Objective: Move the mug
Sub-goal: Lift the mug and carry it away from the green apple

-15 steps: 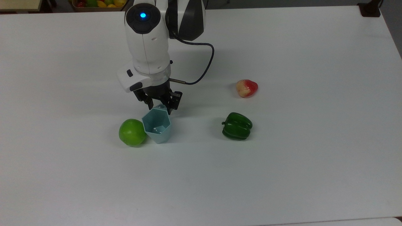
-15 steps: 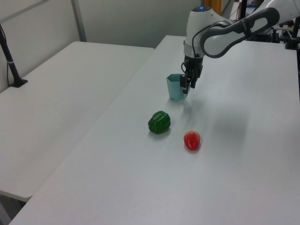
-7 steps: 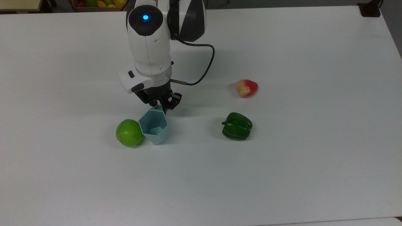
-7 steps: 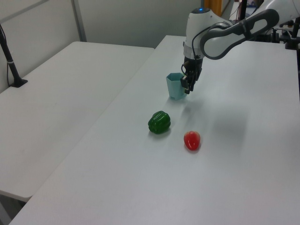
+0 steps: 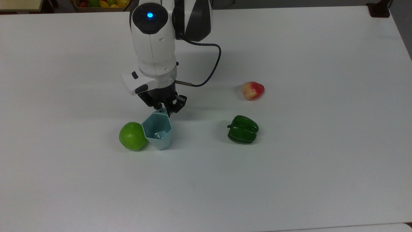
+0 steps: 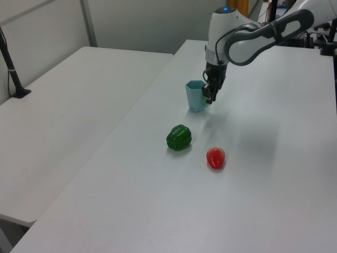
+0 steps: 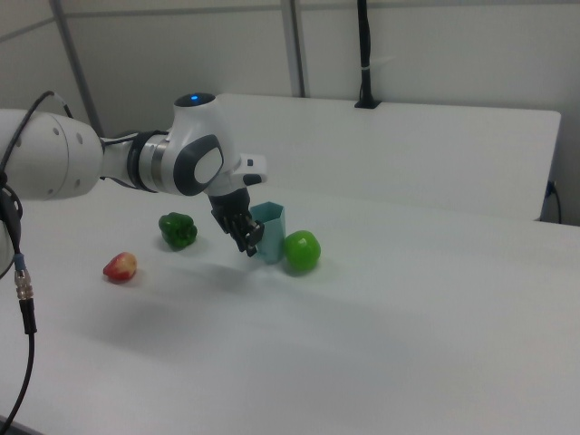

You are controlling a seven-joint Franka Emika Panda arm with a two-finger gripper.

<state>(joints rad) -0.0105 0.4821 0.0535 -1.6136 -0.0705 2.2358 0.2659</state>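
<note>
Gripping mug (image 5: 158, 131) handle: gripper (image 5: 164, 109)

Bright, even overhead lighting; soft faint shadows lie under objects on the matte white table (image 5: 289, 180); mild glare, focus sharp.

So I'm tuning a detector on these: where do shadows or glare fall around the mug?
Top view: a soft grey shadow band lies on the table behind the mug and gripper; no glare. Left view: a faint arm shadow falls right of the mug. Right view: dim shadow under the apple.
</note>
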